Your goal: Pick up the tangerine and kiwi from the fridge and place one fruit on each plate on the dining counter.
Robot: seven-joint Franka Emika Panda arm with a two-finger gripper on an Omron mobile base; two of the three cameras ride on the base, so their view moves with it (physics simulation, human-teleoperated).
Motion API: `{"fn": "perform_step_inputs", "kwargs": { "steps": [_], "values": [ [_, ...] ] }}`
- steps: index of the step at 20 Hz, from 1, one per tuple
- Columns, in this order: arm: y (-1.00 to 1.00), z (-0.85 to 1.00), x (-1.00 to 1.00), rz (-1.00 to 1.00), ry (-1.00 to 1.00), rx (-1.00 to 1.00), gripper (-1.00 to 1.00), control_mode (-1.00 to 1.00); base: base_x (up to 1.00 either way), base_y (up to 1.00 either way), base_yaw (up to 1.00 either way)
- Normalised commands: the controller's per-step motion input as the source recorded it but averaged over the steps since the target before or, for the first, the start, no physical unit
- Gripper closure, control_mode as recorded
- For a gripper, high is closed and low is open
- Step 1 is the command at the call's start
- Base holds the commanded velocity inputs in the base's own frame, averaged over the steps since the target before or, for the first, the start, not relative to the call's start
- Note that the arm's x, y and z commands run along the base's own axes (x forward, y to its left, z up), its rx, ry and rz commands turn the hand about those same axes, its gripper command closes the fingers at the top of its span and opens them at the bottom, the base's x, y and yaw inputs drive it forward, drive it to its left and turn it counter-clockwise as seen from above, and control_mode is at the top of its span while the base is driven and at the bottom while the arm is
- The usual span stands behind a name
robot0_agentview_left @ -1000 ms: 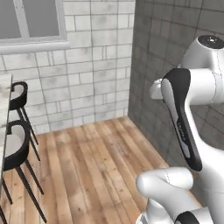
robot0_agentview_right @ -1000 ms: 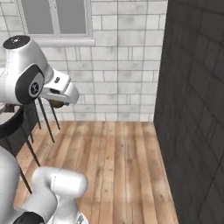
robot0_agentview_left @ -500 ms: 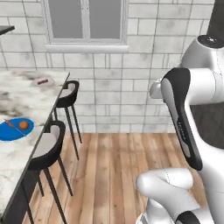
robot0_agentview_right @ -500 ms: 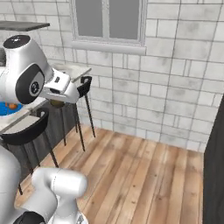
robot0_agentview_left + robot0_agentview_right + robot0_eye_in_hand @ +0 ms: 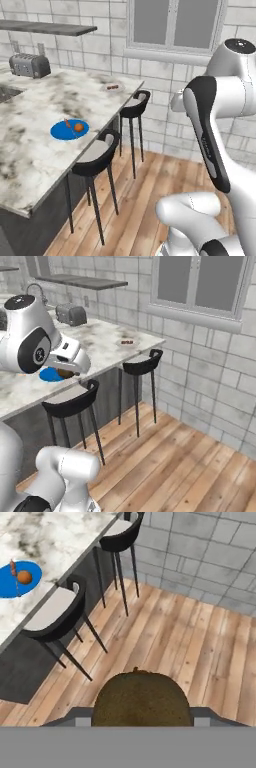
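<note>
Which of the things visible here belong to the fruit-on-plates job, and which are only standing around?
Belong to the job:
- kiwi, held in the gripper
- tangerine, already on the blue plate
- pale plate, farther along the dining counter

Only standing around:
- toaster
- two stools
- window

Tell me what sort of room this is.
A kitchen with a dining bar, most likely: a marble dining counter with black bar stools, a toaster, and a blue plate holding a tangerine.
</note>
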Motion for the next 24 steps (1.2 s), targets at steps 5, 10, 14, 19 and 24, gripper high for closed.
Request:
{"fn": "perform_step_inputs", "kwargs": {
  "steps": [5, 10, 14, 19, 24],
  "values": [
    [0.00, 0.00, 0.00, 0.00, 0.00, 0.00, 1.00, 1.00, 0.29, -0.44, 0.59],
    [0.00, 0.00, 0.00, 0.00, 0.00, 0.00, 1.00, 1.00, 0.67, -0.98, 0.27],
    [0.00, 0.00, 0.00, 0.00, 0.00, 0.00, 1.00, 1.00, 0.72, -1.00, 0.13],
    [0.00, 0.00, 0.00, 0.00, 0.00, 0.00, 1.00, 1.00, 0.85, -1.00, 0.21],
    [0.00, 0.00, 0.00, 0.00, 0.00, 0.00, 1.00, 1.00, 0.74, -0.72, 0.45]
  ]
}}
